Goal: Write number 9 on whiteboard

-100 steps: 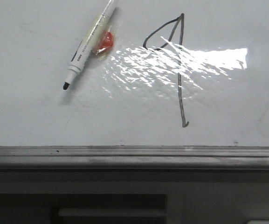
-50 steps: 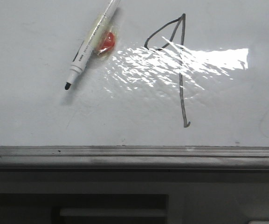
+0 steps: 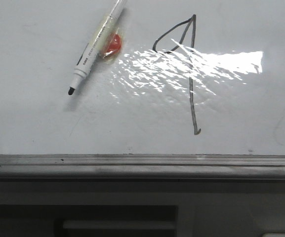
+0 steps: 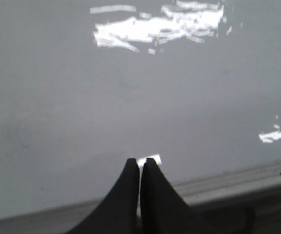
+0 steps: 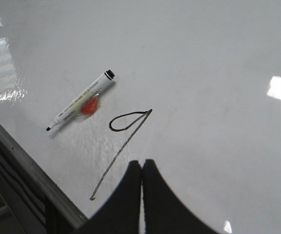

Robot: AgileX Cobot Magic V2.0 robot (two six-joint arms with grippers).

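The number 9 (image 3: 187, 64) is drawn in thin dark strokes on the whiteboard (image 3: 33, 113): a pointed loop and a long stem ending in a small hook. It also shows in the right wrist view as the number 9 (image 5: 125, 141) on the whiteboard (image 5: 208, 73). My right gripper (image 5: 141, 163) is shut and empty, hovering well away from the stem. My left gripper (image 4: 140, 161) is shut with nothing held, over a bare part of the whiteboard (image 4: 106, 97) close to its edge. Neither gripper appears in the front view.
An uncapped white marker (image 3: 94, 44) lies on the board left of the 9, across a small red-orange object (image 3: 112, 44); the marker (image 5: 79, 107) shows again in the right wrist view. A grey metal edge rail (image 3: 142, 160) bounds the board's near side.
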